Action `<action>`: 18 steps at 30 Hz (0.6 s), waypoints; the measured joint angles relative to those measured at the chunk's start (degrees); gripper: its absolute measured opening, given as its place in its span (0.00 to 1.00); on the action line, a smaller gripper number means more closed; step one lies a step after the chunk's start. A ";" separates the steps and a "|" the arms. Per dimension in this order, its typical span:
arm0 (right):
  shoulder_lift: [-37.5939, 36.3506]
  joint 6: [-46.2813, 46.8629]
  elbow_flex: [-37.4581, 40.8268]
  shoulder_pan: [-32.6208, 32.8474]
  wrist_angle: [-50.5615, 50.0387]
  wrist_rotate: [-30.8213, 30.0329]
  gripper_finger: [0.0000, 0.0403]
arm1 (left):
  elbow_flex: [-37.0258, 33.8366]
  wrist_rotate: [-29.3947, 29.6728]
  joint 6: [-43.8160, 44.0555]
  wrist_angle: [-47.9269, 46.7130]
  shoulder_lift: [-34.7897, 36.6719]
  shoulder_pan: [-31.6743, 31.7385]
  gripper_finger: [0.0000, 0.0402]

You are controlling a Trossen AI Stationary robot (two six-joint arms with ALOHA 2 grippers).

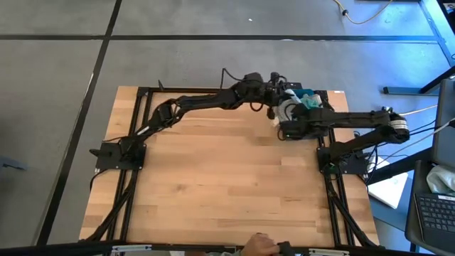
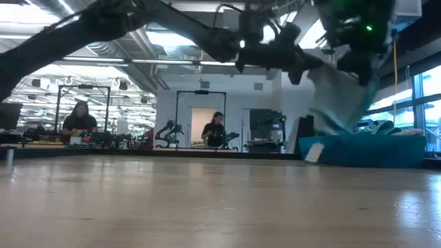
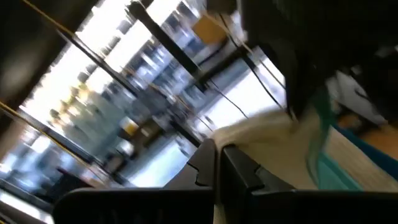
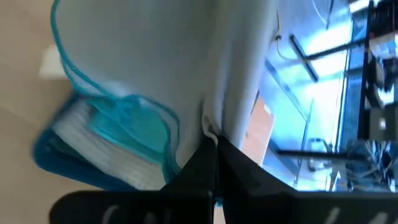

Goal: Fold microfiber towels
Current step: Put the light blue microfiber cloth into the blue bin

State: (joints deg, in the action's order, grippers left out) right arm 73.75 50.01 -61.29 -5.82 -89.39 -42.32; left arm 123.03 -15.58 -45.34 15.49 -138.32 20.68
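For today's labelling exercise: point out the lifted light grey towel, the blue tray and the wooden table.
light grey towel [image 2: 337, 96], low view, middle of the hanging cloth
blue tray [image 2: 372, 151], low view, its front wall
wooden table [image 1: 227, 185], high view, bare top near the middle

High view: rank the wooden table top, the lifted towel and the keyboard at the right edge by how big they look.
1. Table top, by far the largest.
2. Keyboard, though cut off by the picture's edge.
3. Lifted towel, mostly hidden by the arms, so its place against the keyboard is unsure.
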 joint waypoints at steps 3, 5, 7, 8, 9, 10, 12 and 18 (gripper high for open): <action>-3.08 2.39 4.31 -0.20 0.20 0.19 0.02 | 4.66 0.96 0.02 -6.62 -2.36 0.03 0.00; -4.31 3.54 5.67 -0.22 0.03 0.49 0.02 | 6.77 3.18 -0.67 -7.71 -4.10 -0.28 0.00; -5.02 3.71 6.13 -0.24 -0.12 1.62 0.02 | 7.83 5.47 -2.47 -7.95 -5.81 -0.51 0.00; -5.25 3.69 6.13 -0.26 -0.13 2.10 0.02 | 8.13 6.29 -3.04 -8.07 -6.34 -0.59 0.00; -5.32 3.65 6.04 -0.27 -0.11 2.37 0.02 | 8.24 6.89 -3.14 -8.07 -6.58 -0.73 0.00; -5.33 3.57 5.76 -0.28 -0.08 2.94 0.02 | 8.32 7.41 -3.22 -8.17 -6.60 -0.94 0.00; -5.33 3.58 4.93 -0.24 -0.12 4.46 0.02 | 8.56 9.52 -3.26 -9.28 -6.44 -1.56 0.00; -5.32 2.26 1.03 3.70 2.46 6.68 0.02 | 8.56 17.85 -7.46 -10.90 -4.62 -2.93 0.00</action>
State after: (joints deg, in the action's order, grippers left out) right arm 68.43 52.27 -60.26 -2.12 -86.93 -35.64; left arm 131.59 2.26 -52.80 4.60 -142.94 17.75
